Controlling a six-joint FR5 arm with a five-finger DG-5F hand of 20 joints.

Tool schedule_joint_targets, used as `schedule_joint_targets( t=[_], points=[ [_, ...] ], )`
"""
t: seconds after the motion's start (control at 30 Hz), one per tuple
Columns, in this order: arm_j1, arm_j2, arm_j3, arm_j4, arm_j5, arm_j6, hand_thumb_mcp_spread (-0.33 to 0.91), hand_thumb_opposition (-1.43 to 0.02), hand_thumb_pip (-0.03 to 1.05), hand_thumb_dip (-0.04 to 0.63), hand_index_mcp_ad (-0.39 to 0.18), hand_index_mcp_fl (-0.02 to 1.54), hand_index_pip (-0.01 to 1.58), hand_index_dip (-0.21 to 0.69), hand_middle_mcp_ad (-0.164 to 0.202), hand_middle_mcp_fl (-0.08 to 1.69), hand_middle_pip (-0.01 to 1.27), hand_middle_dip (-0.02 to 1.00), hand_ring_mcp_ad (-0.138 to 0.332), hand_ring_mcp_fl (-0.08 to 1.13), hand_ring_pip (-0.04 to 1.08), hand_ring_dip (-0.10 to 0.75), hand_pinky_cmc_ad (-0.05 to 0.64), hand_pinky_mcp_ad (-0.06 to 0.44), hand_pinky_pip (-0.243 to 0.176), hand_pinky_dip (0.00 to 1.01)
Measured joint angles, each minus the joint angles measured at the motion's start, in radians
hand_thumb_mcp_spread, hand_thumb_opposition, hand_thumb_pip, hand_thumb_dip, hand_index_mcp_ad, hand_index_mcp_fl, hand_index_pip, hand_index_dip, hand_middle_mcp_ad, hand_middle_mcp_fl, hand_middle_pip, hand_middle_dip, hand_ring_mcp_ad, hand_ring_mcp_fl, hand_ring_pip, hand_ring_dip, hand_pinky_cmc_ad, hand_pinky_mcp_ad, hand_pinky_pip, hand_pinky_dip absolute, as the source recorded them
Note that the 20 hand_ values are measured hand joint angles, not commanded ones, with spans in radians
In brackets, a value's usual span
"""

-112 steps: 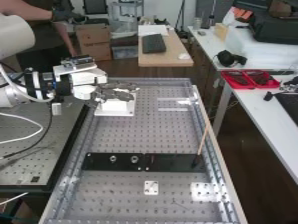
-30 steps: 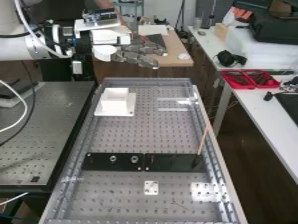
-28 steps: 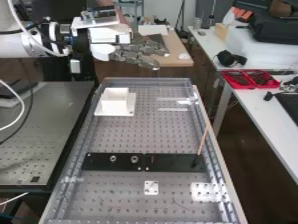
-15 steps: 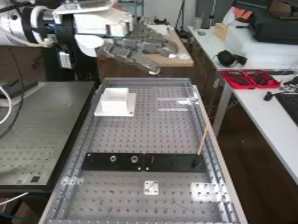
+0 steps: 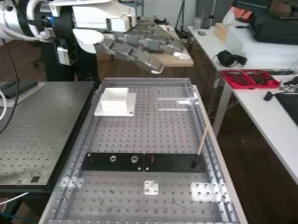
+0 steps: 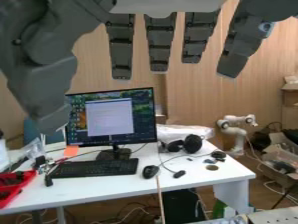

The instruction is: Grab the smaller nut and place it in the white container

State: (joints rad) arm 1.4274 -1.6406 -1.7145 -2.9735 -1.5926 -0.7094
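Grey metal, dark and perforated: one flat side platform (image 5: 40, 150), left of the table. White and black, smooth-cased: one jointed arm (image 5: 103, 17), extended from the upper left of the high view. Perforated bright metal, long and rectangular, framed by raised rails: one table (image 5: 116, 135). White, matt, box-shaped: one container (image 5: 114, 106) on one square base plate, near the table's far left corner. Whether the smaller nut lay inside could not be told. Black, smooth, flat: two bars end to end across the table. On the left bar (image 5: 100, 162), two round metal parts stood in a row, apart: one larger nut (image 5: 113, 158), then one bearing (image 5: 134, 159). Dark grey, segmented, hard-shelled: one hand (image 5: 136, 45), raised above and beyond the table's far end, released, its fingers extended and spread, grasping nothing. White, square, pierced with holes: one small plate (image 5: 151, 188), nearer than the bars. Black, flat: the right bar (image 5: 169, 163). Clear, narrow: two strips, near the far right corner. Pale, slender: one stick (image 5: 202, 143), slanting up from the right bar. Black, rounded: one pair of headphones (image 5: 227, 59). Red, two-compartment: one tray (image 5: 248, 87), on a white side surface.
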Motion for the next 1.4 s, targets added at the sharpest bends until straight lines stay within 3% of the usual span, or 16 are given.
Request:
schedule_joint_targets(
  t=[0.23, 0.67, 1.4],
  points=[
    [-0.001, -0.009, 0.013, -0.017, 0.003, -0.003, 0.20, -0.71, 0.68, 0.140, -0.120, 0.03, 0.52, 0.154, 0.072, 0.08, 0.13, 0.24, 0.140, 0.00, 0.09, 0.129, 0.361, 0.297, -0.061, 0.30],
    [-0.013, -0.019, 0.024, -0.028, -0.047, -0.013, 0.20, -0.70, 0.68, 0.140, -0.120, 0.07, 0.30, 0.188, 0.072, 0.07, 0.13, 0.24, 0.140, 0.00, 0.09, 0.129, 0.363, 0.297, -0.063, 0.30],
    [-0.040, 0.017, -0.007, -0.057, -0.086, -0.036, 0.20, -0.70, 0.68, 0.140, -0.119, 0.09, 0.26, 0.201, 0.072, 0.08, 0.13, 0.24, 0.140, 0.00, 0.09, 0.129, 0.363, 0.297, -0.063, 0.30]
  ],
)
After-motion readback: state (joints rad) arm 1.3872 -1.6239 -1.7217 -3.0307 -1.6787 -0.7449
